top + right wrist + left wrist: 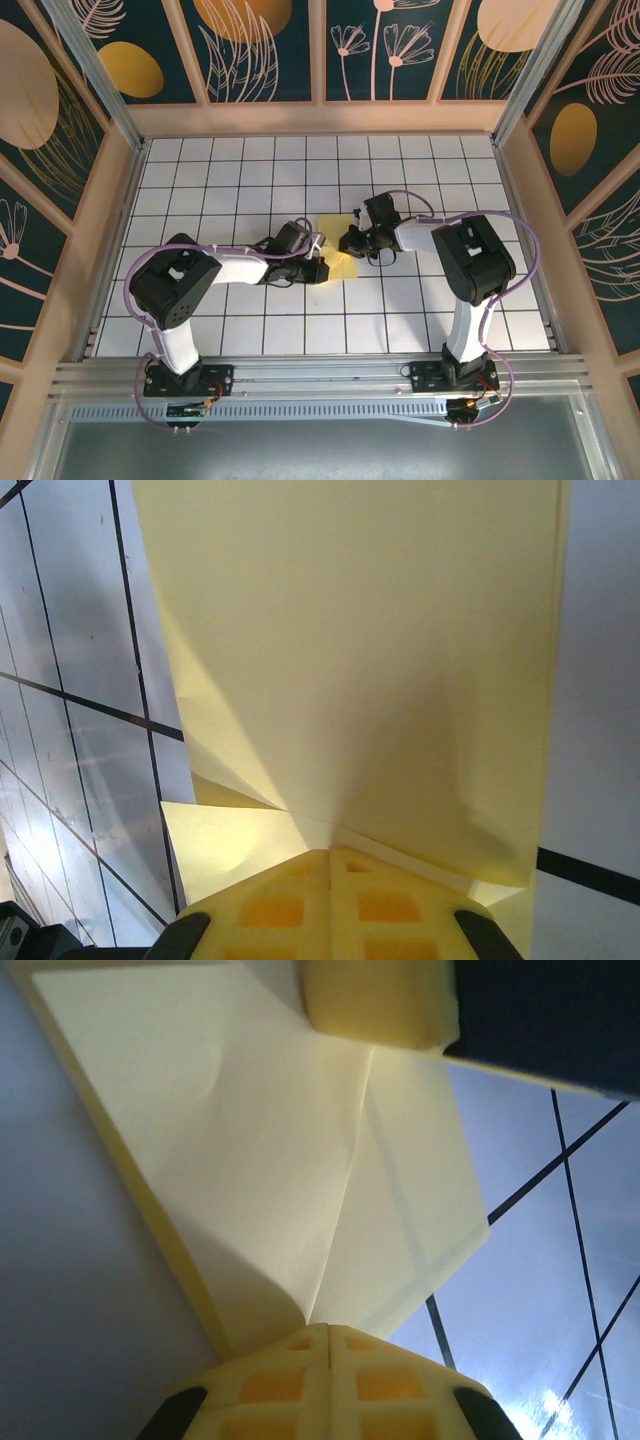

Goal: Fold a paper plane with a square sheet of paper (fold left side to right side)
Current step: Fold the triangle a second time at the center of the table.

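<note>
The pale-yellow square sheet of paper lies partly folded on the white grid table, between my two grippers at mid-table. My left gripper comes in from the left. In the left wrist view it is shut on the paper, and a creased flap rises out of the seam between its fingers. My right gripper reaches in from the right. It is shut on the opposite edge of the paper, whose layers meet at its tips. The right gripper's yellow finger shows at the top of the left wrist view.
The white tiled table is ringed by a wooden frame with patterned walls. Both arm bases sit on the metal rail at the near edge. Bare tiles lie beside the paper.
</note>
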Controlling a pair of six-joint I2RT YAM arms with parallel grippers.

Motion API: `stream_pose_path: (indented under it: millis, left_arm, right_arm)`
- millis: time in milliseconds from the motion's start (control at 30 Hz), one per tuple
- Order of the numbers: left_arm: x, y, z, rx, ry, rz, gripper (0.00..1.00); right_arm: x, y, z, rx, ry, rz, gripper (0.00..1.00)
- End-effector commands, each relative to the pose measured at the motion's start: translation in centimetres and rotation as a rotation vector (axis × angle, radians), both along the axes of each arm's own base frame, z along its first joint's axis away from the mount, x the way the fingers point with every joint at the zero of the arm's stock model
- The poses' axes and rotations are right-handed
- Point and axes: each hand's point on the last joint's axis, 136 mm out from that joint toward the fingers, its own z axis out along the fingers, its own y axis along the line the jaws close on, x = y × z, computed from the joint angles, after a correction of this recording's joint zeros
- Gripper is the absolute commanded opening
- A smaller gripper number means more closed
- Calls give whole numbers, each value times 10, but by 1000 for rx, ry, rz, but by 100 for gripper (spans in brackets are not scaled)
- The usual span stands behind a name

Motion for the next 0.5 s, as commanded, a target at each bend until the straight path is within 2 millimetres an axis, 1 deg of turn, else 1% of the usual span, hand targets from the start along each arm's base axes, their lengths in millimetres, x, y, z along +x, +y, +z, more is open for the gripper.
stream_pose_path:
  millis: [0, 133, 267, 300, 400, 467]
  left_arm:
    - [-28, 27, -23, 109, 92, -16, 2]
    - [-30, 33, -21, 118, 82, -6, 2]
    - [-24, 32, -7, 97, 40, 12, 1]
    - [-18, 29, 8, 69, 4, 18, 1]
    - [-4, 22, 39, 20, -77, 40, 3]
    - [7, 21, 58, 5, -132, 67, 5]
  right_arm:
    - [-9, -18, -31, -113, 61, -16, 0]
    - [-6, -17, -28, -108, 56, -15, 0]
    - [-3, -14, -20, -95, 39, -10, 0]
    - [0, -12, -17, -86, 29, -11, 0]
    - [6, -5, -6, -46, 5, -12, 0]
    - [10, 0, 3, -19, -13, -12, 0]
